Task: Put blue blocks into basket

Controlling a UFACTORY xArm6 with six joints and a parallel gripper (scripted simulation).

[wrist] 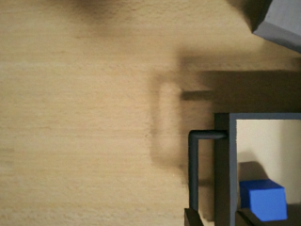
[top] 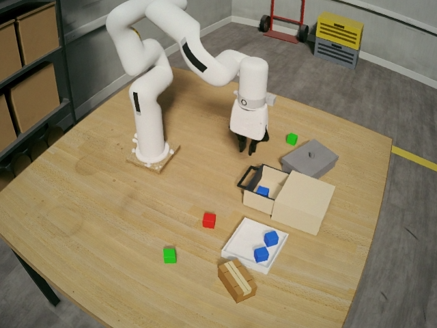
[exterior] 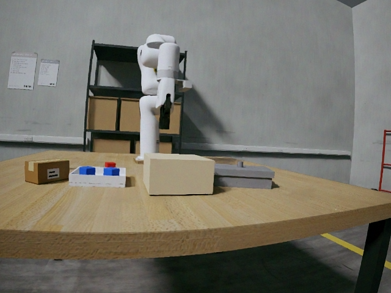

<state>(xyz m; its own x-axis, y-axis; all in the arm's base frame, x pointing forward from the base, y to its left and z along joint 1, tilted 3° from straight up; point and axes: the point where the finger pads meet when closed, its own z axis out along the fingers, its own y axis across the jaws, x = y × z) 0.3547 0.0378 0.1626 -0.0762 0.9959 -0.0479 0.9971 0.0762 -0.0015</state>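
My gripper (top: pixel 246 153) (exterior: pixel 164 127) (wrist: pixel 218 218) is partly open and empty, above the table just behind the drawer handle (top: pixel 244 175) (wrist: pixel 193 169). The drawer (top: pixel 257 205) (wrist: pixel 232 165) of the light wooden cabinet (top: pixel 306 194) (exterior: pixel 178 176) stands open, with a blue block (top: pixel 262 190) (wrist: pixel 268 202) inside. Two blue blocks (top: pixel 271 238) (top: pixel 261 254) (exterior: pixel 110 171) (exterior: pixel 87 170) lie in the shallow white basket (top: pixel 261 268) (exterior: pixel 95 181). The grey lid (top: pixel 300 158) (exterior: pixel 246 171) sits on the metal box (exterior: pixel 243 182). The box's inside is hidden.
A red block (top: pixel 209 220) (exterior: pixel 110 164) and a green block (top: pixel 169 255) lie left of the basket. Another green block (top: pixel 291 139) lies behind the metal box. A cardboard box (top: pixel 237 280) (exterior: pixel 47 171) stands close beside the basket.
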